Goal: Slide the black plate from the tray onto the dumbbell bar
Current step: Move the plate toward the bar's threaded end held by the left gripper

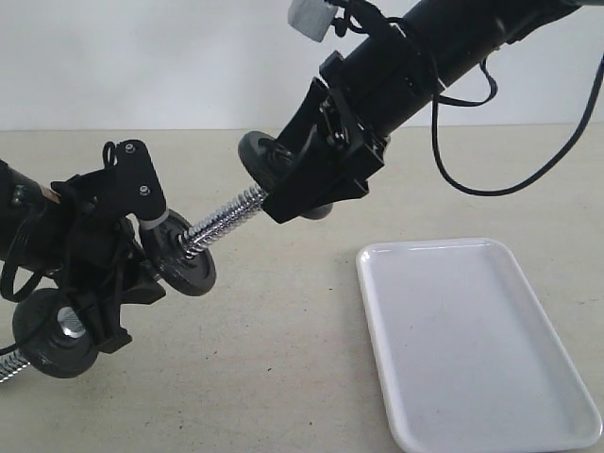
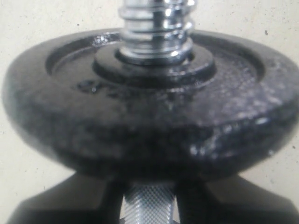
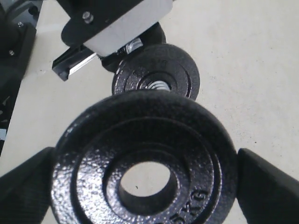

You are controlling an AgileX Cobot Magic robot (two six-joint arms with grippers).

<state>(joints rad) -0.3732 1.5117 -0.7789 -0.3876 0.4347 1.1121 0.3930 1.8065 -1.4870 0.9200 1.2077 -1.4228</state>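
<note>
**A:** Which step is this?

**B:** Lining up, I reckon. The left hand (image 1: 118,283) is clamped on the dumbbell bar (image 1: 226,215) mid-shaft, between 2 discs (image 1: 179,257). The right hand (image 3: 145,184), spread wide, grips the black plate (image 1: 255,153) by its rim, just off the bar's upper threaded tip. Next it needs to centre the hole on that tip.

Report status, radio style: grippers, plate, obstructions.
Left gripper clamps dumbbell bar, tilted up. Right gripper holds black plate at the threaded tip, hole not yet on. Nothing visible between plate and tip.
</note>
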